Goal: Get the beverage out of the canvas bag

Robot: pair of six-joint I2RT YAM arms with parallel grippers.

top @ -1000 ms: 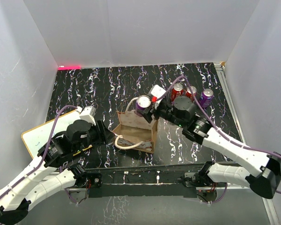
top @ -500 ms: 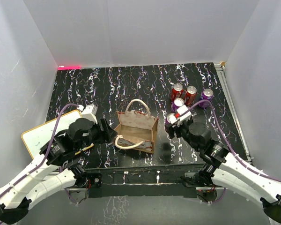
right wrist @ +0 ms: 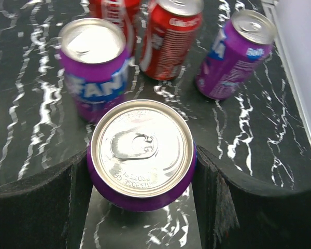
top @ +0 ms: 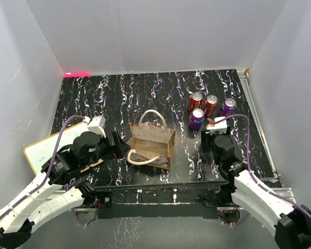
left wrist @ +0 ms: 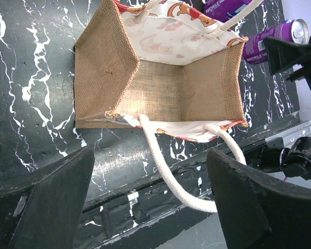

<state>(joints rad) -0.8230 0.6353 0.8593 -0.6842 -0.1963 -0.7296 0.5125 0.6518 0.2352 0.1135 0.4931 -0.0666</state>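
Note:
The tan canvas bag [top: 151, 141] stands open on the black marbled table, and its inside [left wrist: 186, 85] shows no can. Its near rope handle [left wrist: 166, 166] hangs toward my left gripper [top: 119, 148], which is open just left of and in front of the bag, with the handle lying between the fingers [left wrist: 249, 197]. My right gripper [top: 211, 139] is shut on a purple can [right wrist: 141, 155], upright and low over the table right of the bag. My wrist hides that can in the top view. Two red cans [top: 196, 99] and two purple cans [top: 196, 119] stand just beyond it.
A white board with an orange rim [top: 41, 150] lies at the left under my left arm. A metal rail [top: 254, 114] runs along the table's right edge, and a frame bar [top: 160, 194] along the near edge. White walls enclose the table.
My right arm carried the purple can from above the bag rightward and down to beside the standing cans. My left arm has barely moved.

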